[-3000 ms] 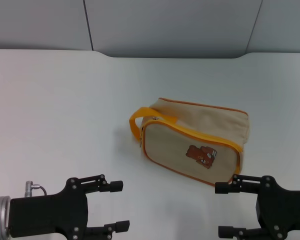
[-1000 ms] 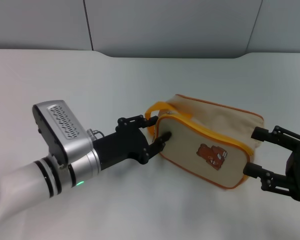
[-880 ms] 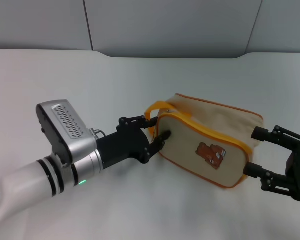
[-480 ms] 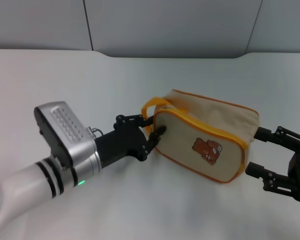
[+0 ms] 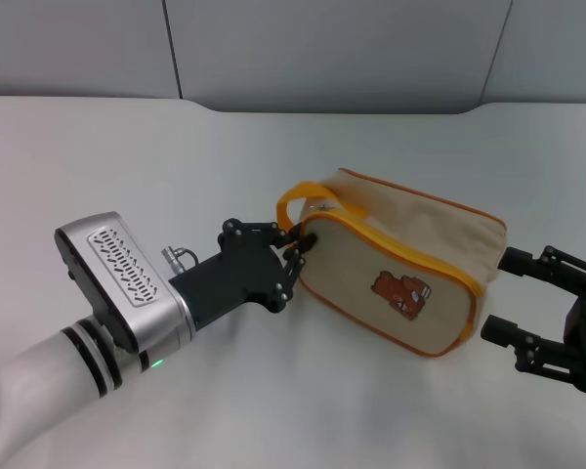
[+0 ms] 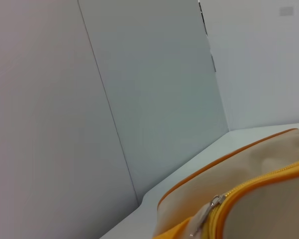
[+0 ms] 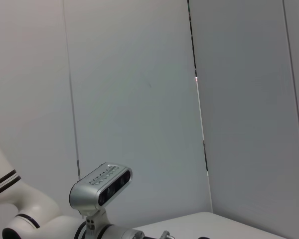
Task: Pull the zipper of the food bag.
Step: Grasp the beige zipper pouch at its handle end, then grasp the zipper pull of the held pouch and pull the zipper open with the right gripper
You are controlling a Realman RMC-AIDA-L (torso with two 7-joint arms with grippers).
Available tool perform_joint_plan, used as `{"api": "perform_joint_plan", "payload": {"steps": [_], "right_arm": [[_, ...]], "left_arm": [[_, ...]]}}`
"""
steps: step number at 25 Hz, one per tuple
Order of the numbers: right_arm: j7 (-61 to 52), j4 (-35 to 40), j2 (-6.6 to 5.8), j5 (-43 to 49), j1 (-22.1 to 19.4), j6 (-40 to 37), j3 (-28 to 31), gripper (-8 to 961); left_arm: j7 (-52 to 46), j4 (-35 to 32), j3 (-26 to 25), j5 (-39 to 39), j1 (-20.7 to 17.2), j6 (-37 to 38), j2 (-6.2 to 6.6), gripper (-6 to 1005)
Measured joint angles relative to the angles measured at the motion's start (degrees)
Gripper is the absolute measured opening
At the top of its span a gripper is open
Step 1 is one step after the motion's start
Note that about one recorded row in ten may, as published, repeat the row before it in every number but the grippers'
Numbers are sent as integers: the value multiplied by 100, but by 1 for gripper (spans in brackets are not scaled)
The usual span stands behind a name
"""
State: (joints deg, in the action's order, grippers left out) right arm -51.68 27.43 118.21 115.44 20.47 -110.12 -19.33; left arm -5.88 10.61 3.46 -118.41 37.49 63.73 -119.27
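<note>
Left pincer (image 5: 295, 256) clenched at yellow-orange zipper band (image 5: 396, 253), handle end of beige canvas bear-patch food bag (image 5: 400, 262); right pincer (image 5: 513, 297) released beside far end. No legible writing.

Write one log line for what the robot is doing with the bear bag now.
left tool: at food bag end beside orange handle | zipper: shut, pull tab at handle end | right tool: open, beside the other end

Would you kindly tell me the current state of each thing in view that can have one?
Bag: on the table, bear patch facing the camera.
Zipper: looks closed, pull tab at the handle end.
Left hand: at the bag's handle end by the pull tab; grip unclear.
Right hand: open, by the bag's other end.
</note>
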Motion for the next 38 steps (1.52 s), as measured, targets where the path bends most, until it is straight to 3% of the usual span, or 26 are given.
{"api": "perform_joint_plan", "payload": {"steps": [5,8,12,17,18,19,20,21,22,23,24,28,30,31,34,38], "right_arm": [[9,-9,1,-10,-14,0,39,785],[132,-55,16,-24,-42,-1,212,785],[542,-315,103,-84,-72,1,968,785],[1034,-917,111,-86,-38,81,1780,784],[1666,-1393,125,-86,-17,252,2149,784],[1666,-1393,125,-86,-17,252,2149,784],[2648,-1983,136,-88,6,510,2365,784],[2648,-1983,136,-88,6,510,2365,784],[3741,-2536,146,-76,39,774,2364,784],[3741,-2536,146,-76,39,774,2364,784],[4637,-3017,152,-24,69,987,2302,784],[5804,-3626,161,42,76,1208,2237,784],[7201,-4165,167,49,59,1502,2264,785],[7201,-4165,167,49,59,1502,2264,785],[8603,-4658,168,16,116,2053,2395,785],[8950,-4761,167,13,140,2142,2515,785]], "left_arm": [[29,22,-97,17,-45,141,0,89],[412,-31,-278,-3,-255,620,3,67],[1964,-1,-512,-3,-580,1490,1,60],[2720,-56,-487,-8,-585,2067,7,57],[3007,-127,-486,-9,-527,2161,10,56],[3007,-127,-486,-9,-527,2161,10,56],[3192,-182,-502,-10,-459,2157,7,55],[3192,-182,-502,-10,-459,2157,7,55],[3264,-219,-517,-9,-392,2107,3,54],[3264,-219,-517,-9,-392,2107,3,54],[3269,-229,-519,-8,-369,2076,1,54],[3279,-198,-521,-4,-360,2012,-4,54],[3280,-182,-522,-3,-360,1964,-4,55],[3280,-182,-522,-3,-360,1964,-4,55],[3281,-173,-522,-6,-347,1950,-3,55],[3279,-173,-522,-7,-344,1947,-1,55]]}}
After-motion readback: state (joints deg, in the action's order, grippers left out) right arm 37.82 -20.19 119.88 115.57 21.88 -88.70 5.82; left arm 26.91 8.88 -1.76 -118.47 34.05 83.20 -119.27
